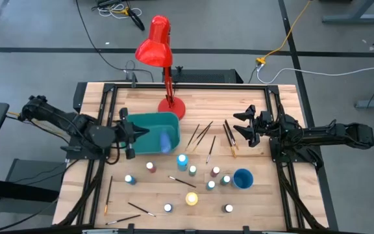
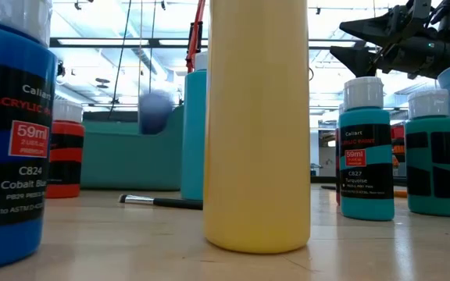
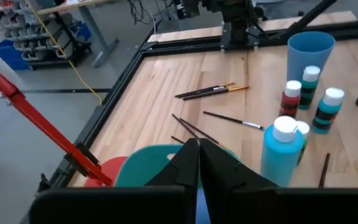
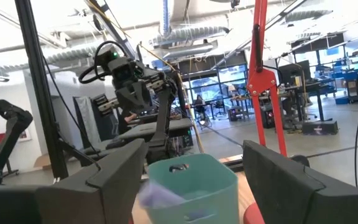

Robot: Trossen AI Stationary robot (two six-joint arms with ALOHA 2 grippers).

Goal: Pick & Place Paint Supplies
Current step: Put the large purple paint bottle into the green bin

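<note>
My left gripper [image 1: 138, 133] hangs shut and empty over the left half of the teal bin [image 1: 149, 120]; its fingers show together in the left wrist view [image 3: 197, 158]. A blurred blue bottle [image 1: 166, 142] shows at the bin's right end, apart from the fingers, and appears as a blue smear [image 2: 156, 112] in the low view. Several white-capped paint bottles stand on the table's near half, among them a light-blue one [image 1: 182, 160] and a yellow one [image 1: 191, 198]. Thin brushes [image 1: 200, 133] lie right of the bin. My right gripper [image 1: 242, 127] waits open at the right.
A red desk lamp [image 1: 172, 107] stands just behind the bin, its arm leaning over the far edge. A round blue cup [image 1: 243, 178] stands near the right bottles. More brushes [image 1: 109, 195] lie by the near left edge. Black frame rails [image 1: 102, 182] border the table.
</note>
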